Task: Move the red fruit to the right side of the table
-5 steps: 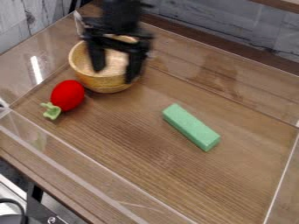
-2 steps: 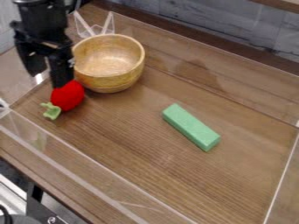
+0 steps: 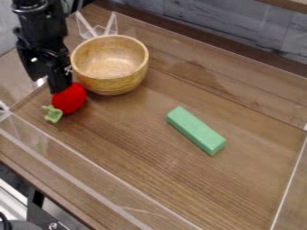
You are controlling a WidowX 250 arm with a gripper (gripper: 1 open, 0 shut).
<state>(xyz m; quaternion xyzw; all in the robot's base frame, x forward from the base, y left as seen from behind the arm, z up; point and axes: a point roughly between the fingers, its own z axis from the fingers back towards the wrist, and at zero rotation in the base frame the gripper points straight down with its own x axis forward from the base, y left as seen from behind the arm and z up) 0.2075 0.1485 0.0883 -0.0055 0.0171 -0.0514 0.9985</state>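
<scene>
The surface (image 3: 156, 171) fills most of the frame: wood grain, bounded by low clear walls. Your target zone, the right of the frame, is bare, so the set-down itself carries little risk. The risk sits in the pick-up at the left.

The wooden bowl (image 3: 110, 65) stands in the upper left, just beside the tool (image 3: 46, 70). If you swing the arm wide or lift at a slant, you could clip the bowl's rim and shove it across the surface.

The green block (image 3: 196, 130) lies right of centre, on a likely path to the right side. Carry the load low and you may strike or drag it; a higher or curved path avoids this.

The tool hangs pointing downward with its jaws spread and nothing between them. It stands above and slightly left of the fruit, close to the left clear wall. Descend without centring and one finger is likely to land on top of the fruit rather than beside it, squeezing it away or rolling it into the wall.

The red fruit (image 3: 68, 99) rests on the surface at the left of the frame, below the bowl, its green stem pointing to the lower left. It is rounded and small; an off-centre pinch could let it squirt out, and a grip on the stem alone would likely fail.
</scene>
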